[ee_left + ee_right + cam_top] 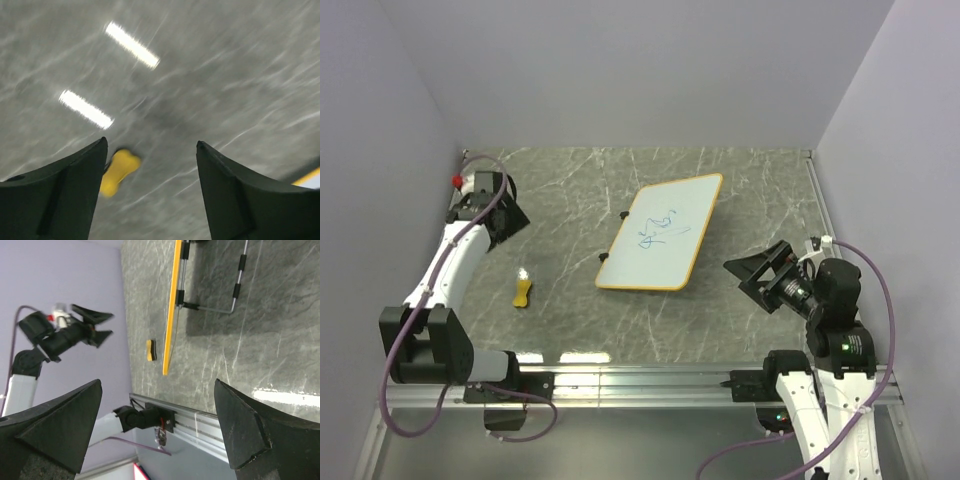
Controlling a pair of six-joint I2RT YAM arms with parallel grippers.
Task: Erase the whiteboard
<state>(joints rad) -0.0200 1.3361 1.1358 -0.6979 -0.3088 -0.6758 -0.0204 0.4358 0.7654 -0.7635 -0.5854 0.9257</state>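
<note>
**Whiteboard waiting mid-table, both grippers gaping**

Finding the flat white rectangular whiteboard (662, 233) with rounded corners and a thin orange-yellow rim propped up on a wire stand near the middle of the grey marbled table (570, 190), turned at a slant, its far corner pointing toward the right rear; seeing loose blue scribbles (658, 228) across its middle; noting two small black tabs (603, 258) sticking out along its left long edge. Catching the same whiteboard (172, 305) edge-on from the right wrist, as an orange strip, with a thin metal wire frame (235, 290) in black sleeves just beside it; glimpsing only a yellow sliver of it (310, 177) at the lower right of the left wrist view.

Spotting a small yellow peanut-shaped block (523, 291) resting on the table left of the whiteboard, well apart from it; meeting it again, blurred, (118, 171) beside the left finger of the wrist view, and once more (151, 350) near the board's near corner.

Hovering at the far left of the table: the left gripper (505, 215), fingers spread wide (151, 145), gripping nothing. Hanging off to the right of the whiteboard, clear of its rim: the right gripper (760, 268), fingers likewise splayed wide (157, 385), gripping nothing.

Running along the near edge: a silver aluminium rail (640, 380).
</note>
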